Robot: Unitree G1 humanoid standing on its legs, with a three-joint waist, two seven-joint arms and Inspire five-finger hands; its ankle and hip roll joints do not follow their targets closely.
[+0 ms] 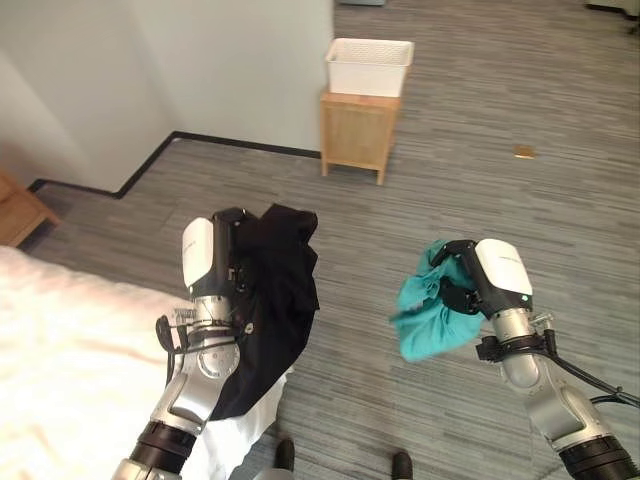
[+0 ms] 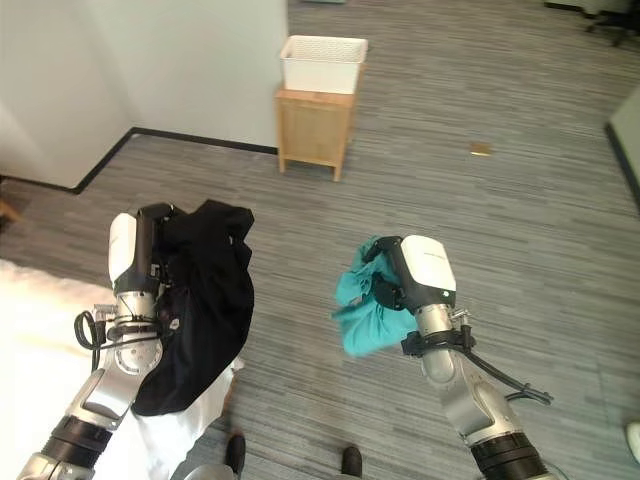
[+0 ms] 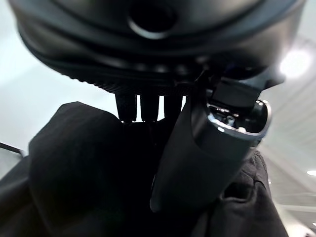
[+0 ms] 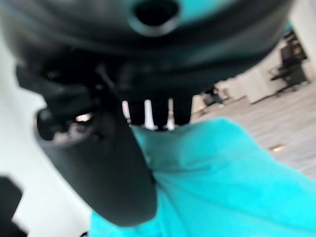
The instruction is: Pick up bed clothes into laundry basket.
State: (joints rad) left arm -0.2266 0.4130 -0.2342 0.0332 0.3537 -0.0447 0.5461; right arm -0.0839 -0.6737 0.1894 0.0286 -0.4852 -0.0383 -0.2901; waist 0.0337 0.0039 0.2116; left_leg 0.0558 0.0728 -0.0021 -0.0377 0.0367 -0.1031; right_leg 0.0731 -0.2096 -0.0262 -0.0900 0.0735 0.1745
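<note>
My left hand (image 1: 228, 262) is raised over the floor at the left, its fingers curled round a black garment (image 1: 272, 310) that hangs down from it. The left wrist view shows the same black cloth (image 3: 79, 173) bunched against the thumb and fingers. At the right, my right hand (image 1: 470, 285) is shut on a bunched teal garment (image 1: 425, 312), which also shows as teal cloth (image 4: 217, 182) in the right wrist view. A white laundry basket (image 1: 368, 66) stands far ahead on a small wooden stand (image 1: 357, 132). The bed (image 1: 70, 370) with its pale cover lies at the lower left.
Grey striped floor (image 1: 480, 180) runs between me and the basket. A white wall with a black skirting (image 1: 150, 160) cuts in at the left. A wooden piece of furniture (image 1: 15, 215) sits at the far left edge. A small brown object (image 1: 524, 152) lies on the floor.
</note>
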